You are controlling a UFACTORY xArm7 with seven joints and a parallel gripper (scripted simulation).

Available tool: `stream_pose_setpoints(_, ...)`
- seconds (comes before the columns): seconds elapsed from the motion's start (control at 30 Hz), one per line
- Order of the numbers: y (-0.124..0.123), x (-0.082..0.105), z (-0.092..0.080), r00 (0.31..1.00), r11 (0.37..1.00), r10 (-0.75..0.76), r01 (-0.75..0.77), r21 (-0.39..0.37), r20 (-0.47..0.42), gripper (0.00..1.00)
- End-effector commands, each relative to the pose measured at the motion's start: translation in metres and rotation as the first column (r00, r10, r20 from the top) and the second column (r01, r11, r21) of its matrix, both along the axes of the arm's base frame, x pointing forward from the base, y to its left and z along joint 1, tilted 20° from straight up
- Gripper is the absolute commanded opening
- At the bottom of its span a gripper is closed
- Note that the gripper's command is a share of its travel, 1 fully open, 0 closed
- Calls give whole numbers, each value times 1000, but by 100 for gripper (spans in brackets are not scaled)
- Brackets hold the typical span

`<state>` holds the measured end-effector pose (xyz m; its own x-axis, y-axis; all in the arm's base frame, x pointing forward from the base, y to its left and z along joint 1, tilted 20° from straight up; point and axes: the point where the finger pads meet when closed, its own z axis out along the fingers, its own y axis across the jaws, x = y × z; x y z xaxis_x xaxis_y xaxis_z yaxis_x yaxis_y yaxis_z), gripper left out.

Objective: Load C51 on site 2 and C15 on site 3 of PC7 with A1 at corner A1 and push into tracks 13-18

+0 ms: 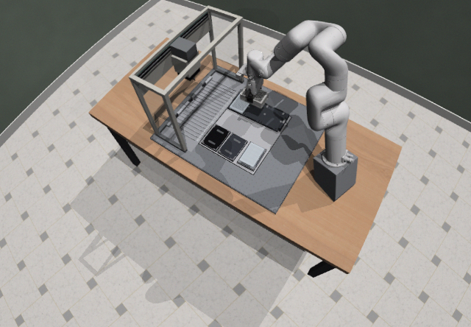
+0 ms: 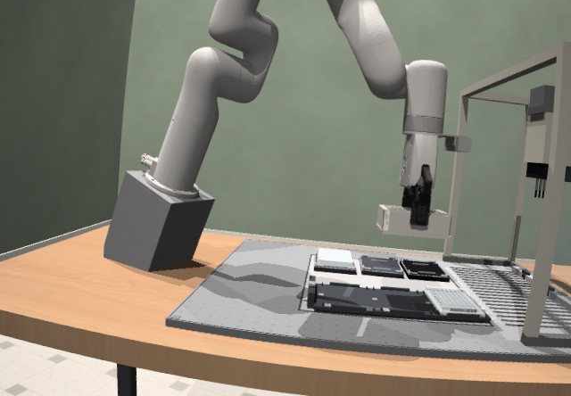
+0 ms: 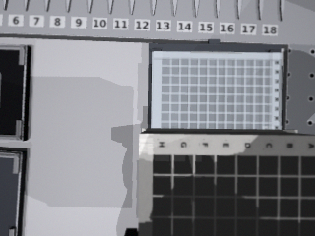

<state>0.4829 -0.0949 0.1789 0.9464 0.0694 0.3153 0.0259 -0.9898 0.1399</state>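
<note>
Three plates [image 2: 451, 301]; perhaps three nests [image 2: 424, 269].

Deep-well block C51 [image 2: 396, 222] aloft over PC7 [image 2: 368, 301]

You're looking at a lab bench: an open-framed instrument [image 1: 185, 62] with loading rails [image 1: 208, 104] numbered to 18, well plates in nests [image 1: 252, 155], all on a perforated deck [image 1: 266, 186] atop a wooden surface [image 1: 342, 236].

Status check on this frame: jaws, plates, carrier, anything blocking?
Gripper shut on deep-well block, held above the carrier. 96-well plate already on the rail-end site. White plate in nearest nest. Nothing blocking below.
</note>
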Motion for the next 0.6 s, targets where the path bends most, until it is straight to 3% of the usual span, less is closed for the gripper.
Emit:
stream_pose_setpoints(0.0, -14, -3, 2, 1000, 1000, 1, -1, 2, 5, 0)
stream_pose_setpoints(0.23, -23, -6, 2, 1000, 1000, 1, -1, 2, 5, 0)
stream_pose_setpoints(0.57, -23, -7, 2, 968, 965, -248, 244, 92, 27, 0)
